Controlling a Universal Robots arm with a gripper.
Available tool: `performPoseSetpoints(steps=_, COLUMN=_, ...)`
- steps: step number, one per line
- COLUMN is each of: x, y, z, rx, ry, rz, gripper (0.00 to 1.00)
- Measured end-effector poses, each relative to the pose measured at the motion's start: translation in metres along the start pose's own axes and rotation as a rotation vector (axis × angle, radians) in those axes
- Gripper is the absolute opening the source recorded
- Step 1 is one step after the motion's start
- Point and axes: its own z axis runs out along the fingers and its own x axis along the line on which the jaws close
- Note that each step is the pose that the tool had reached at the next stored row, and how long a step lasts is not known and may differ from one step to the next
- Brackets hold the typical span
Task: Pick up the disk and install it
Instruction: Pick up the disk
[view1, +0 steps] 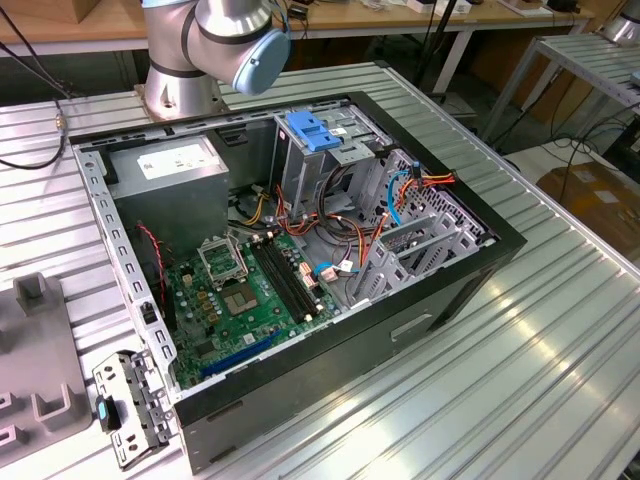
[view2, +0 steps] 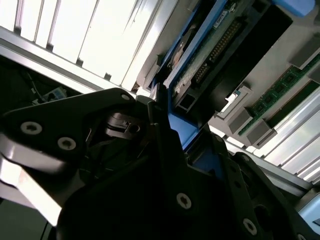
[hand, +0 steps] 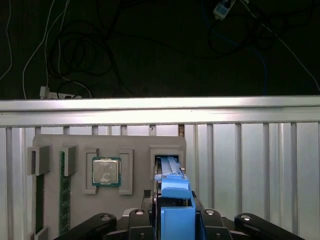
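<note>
Gripper pointed at the grey tray, jaws clamped on the blue rail of the edge-on disk.

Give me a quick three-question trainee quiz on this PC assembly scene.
1. True or false: the disk stands on edge in a slot of the grey tray.
2. In the first wrist view, what lies in the tray beside the disk? A) processor B) fan C) screwdriver
3. Fill in: the gripper grips the disk's ____ carrier.
Key: 1 true; 2 A; 3 blue.
</note>
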Motion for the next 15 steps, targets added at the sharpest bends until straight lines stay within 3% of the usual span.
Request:
performPoseSetpoints(steps=7, x=0.0000, y=0.0000, z=-0.0001, rx=0.0001, ry=0.0018, rz=0.000, gripper=0.37)
performPoseSetpoints(steps=11, x=0.0001, y=0.0000, z=-0.0001, rx=0.0084, ry=0.0282, rz=0.000, gripper=0.37)
performPoseSetpoints(steps=15, x=0.0000, y=0.0000, z=-0.0001, rx=0.0087, ry=0.0300, rz=0.000, gripper=0.37)
